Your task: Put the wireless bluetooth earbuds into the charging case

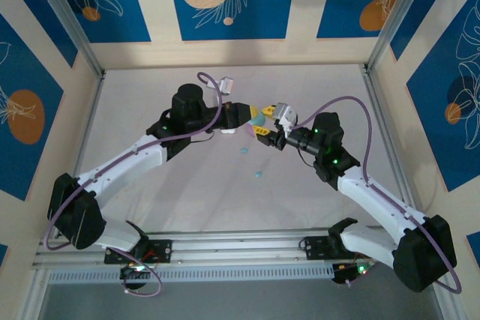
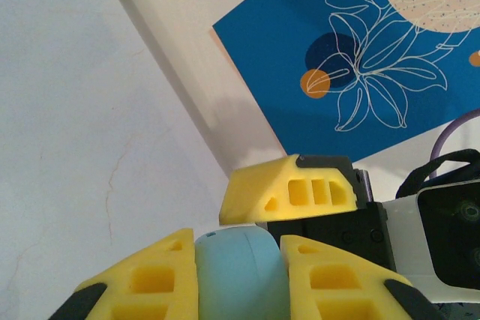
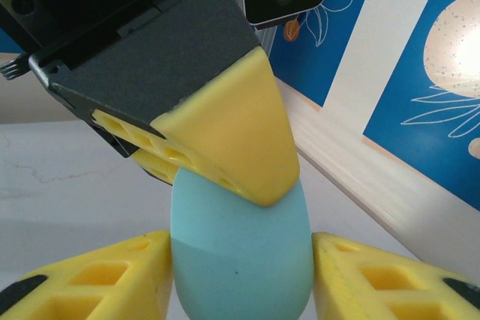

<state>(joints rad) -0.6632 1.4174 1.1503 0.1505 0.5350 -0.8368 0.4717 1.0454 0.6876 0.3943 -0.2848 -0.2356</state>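
Left gripper (image 1: pixel 250 116) is clamped on the light-blue case (image 3: pixel 240 260), held above the table (image 1: pixel 315 88) at mid-field where the two arms meet. Right gripper (image 1: pixel 264 130) stands with its jaws apart, one on each flank of the same case. The pads lie at or against its sides, but whether they bear on it cannot be told. In the right wrist view the case's long axis runs straight away from that gripper toward the left one, so each arm has an opposite end. The two grips are crossed: a left finger lies over the top face, while the right fingers flank the sides. A faint line across the case may be the lid seam, and it lies between the two grips. Lid state cannot be confirmed. Two light-blue earbuds (image 1: pixel 257 174) lie loose on the table, near and below the grippers, on the side toward the bases and apart from the case. Judgement: none seated yet, and the next move depends on the right gripper's hold across the near end.
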